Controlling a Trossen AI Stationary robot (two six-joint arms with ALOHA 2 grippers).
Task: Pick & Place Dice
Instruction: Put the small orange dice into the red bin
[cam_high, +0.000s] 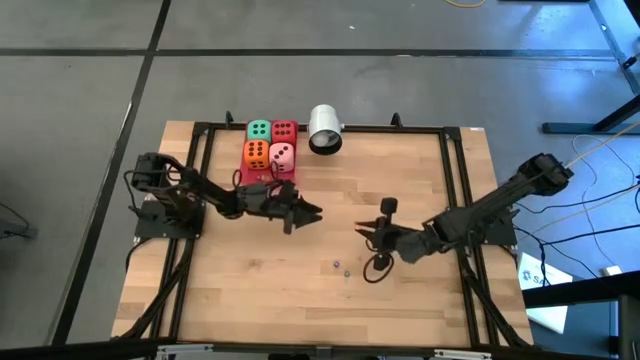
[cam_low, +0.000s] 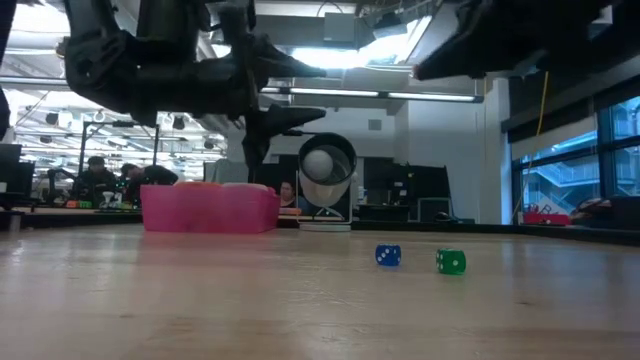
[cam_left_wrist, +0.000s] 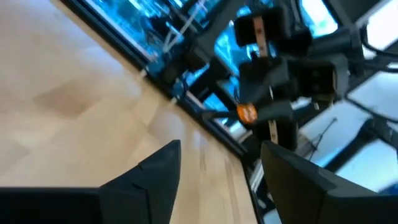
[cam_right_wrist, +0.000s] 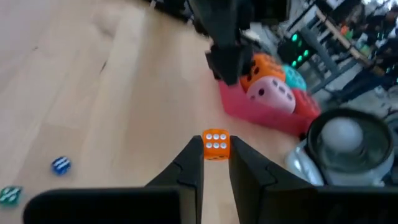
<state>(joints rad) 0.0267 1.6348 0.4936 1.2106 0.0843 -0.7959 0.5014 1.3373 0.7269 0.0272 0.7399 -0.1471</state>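
Observation:
Four fist-sized dice sit together in a shallow pink tray near the far edge: green, red, orange and pink. The right wrist view shows the pink die and orange die too. My left gripper hovers open just right of the tray, touching nothing. My right gripper is at mid-table, shut on a tiny orange die with white pips. My right gripper pinches the tiny orange die by two opposite side faces between its two fingertips. The fingers point toward the table's left, at the tray. The die is lifted clear of the table, with its six-pip face toward the wrist camera.
A white cylinder stands propped on a base right of the tray, its open end facing the near edge. A tiny blue die and a tiny green die lie on the wood near the table's middle. A black frame borders the table.

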